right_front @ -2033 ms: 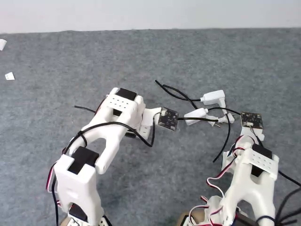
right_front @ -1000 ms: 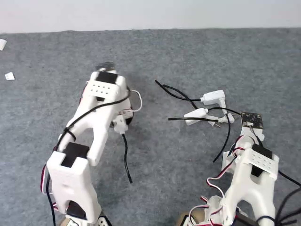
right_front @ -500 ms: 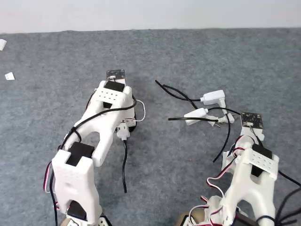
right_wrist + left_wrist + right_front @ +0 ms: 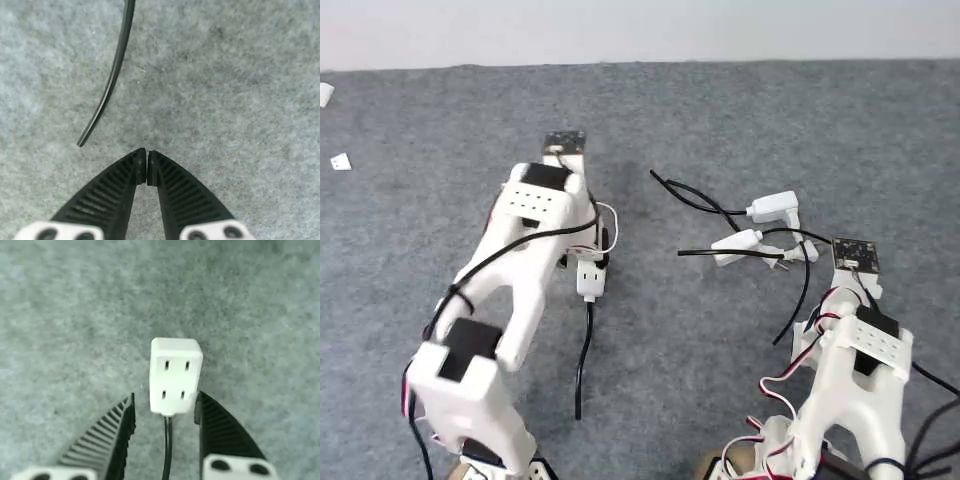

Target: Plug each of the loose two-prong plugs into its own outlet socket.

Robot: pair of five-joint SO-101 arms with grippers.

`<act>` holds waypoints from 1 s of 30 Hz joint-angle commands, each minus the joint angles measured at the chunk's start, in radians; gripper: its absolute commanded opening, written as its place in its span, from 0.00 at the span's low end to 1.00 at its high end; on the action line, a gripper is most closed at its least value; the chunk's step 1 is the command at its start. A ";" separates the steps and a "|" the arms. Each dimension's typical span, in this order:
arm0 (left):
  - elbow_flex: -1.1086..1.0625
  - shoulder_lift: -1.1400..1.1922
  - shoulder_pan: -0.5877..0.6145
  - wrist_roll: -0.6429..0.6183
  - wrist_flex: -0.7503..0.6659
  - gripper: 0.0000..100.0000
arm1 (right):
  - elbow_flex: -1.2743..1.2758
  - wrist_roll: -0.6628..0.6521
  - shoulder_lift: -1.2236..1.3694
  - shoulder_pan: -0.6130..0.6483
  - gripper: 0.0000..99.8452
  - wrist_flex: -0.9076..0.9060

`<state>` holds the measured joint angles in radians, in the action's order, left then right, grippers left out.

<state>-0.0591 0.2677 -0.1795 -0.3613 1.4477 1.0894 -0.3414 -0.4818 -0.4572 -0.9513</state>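
A white outlet socket [image 4: 176, 374] with two pairs of slots lies on the grey carpet. Its black cord [image 4: 167, 450] runs back between the fingers of my left gripper [image 4: 164, 402], which stands open around the socket's cord end. In the high view the socket [image 4: 588, 279] lies beside the left arm [image 4: 535, 235], its cord [image 4: 582, 360] trailing toward the near edge. Two white two-prong plugs [image 4: 774, 208] [image 4: 737, 244] with black cords lie to the right, apart from the socket. My right gripper [image 4: 146, 161] is shut on nothing over bare carpet, near a loose cord end [image 4: 107, 95].
The right arm [image 4: 860, 380] stands at the near right, just short of the plugs. Two small white scraps [image 4: 340, 161] [image 4: 324, 94] lie at the far left. The carpet ends at a pale wall [image 4: 640, 30] at the back.
The left arm swung left, away from the plugs, dragging the socket and its cord along. The socket now lies on the carpet. The right arm kept still.
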 commanded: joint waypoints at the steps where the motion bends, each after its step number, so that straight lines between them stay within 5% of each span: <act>1: -0.041 -0.124 0.003 0.080 0.014 0.18 | -0.005 -0.012 -0.024 0.012 0.01 0.005; 16: -0.417 -0.681 0.077 0.173 -0.074 0.18 | -0.005 -0.005 -0.024 0.012 0.01 0.008; 24: -0.820 -0.970 0.354 0.178 -0.292 0.18 | -0.005 0.018 -0.030 0.007 0.01 0.012; 30: -1.040 -1.003 0.483 0.334 -0.488 0.18 | -0.124 0.044 -0.024 0.001 0.01 -0.035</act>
<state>-1.0119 -0.7096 0.2470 -0.1235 1.0856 1.0817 -0.3092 -0.4818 -0.4572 -0.9528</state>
